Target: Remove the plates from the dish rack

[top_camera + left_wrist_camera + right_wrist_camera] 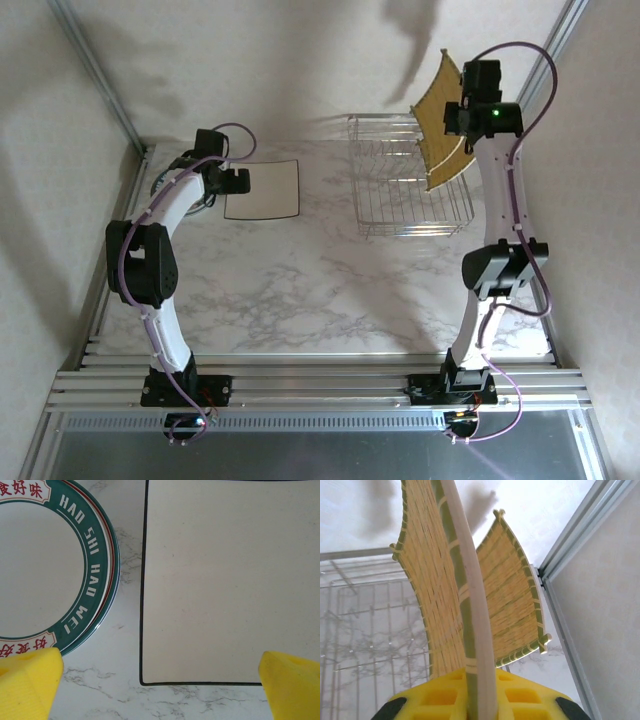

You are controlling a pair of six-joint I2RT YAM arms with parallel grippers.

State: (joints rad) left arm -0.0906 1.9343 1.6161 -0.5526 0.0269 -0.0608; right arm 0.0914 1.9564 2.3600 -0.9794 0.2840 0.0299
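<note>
Right gripper [480,692] clamps the yellow plate [432,590] by its rim, upright, rack [410,190] below it, probably to clear the wires. Left gripper [161,690] has jaws apart, white plate [220,580] beneath.

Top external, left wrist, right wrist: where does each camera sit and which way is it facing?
Top external: above and behind the bases, looking down on the table; both arms, left pincer, right pincer.
Left wrist: straight down at the white square plate and round teal-rimmed plate; yellow fingertips.
Right wrist: along the clamped mustard plate, dish rack below; yellow pads.
Shared: top and right wrist both show mustard plate and dish rack.
</note>
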